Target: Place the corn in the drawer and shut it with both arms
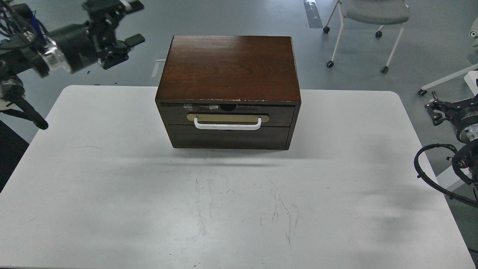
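Up at far left, left gripper (129, 22) raised above and beyond the table's back edge, fingers spread wide apart, nothing between them, well clear of the box. Below, white table (112, 179), scuffed with dark scratches toward the middle. At centre, near the back of the table, dark brown wooden box (229, 67), top edge chipped along the front. In its face, the drawer (227, 116) pushed in flush, white bar handle (227, 125) on a brass plate, plain dark panel (229, 137) beneath. Corn nowhere in view. Behind, on the grey floor, a chair on castors (368, 22). At far right, off the table's edge, right gripper (435, 110), small and dark; cannot tell how far open or whether holding anything.
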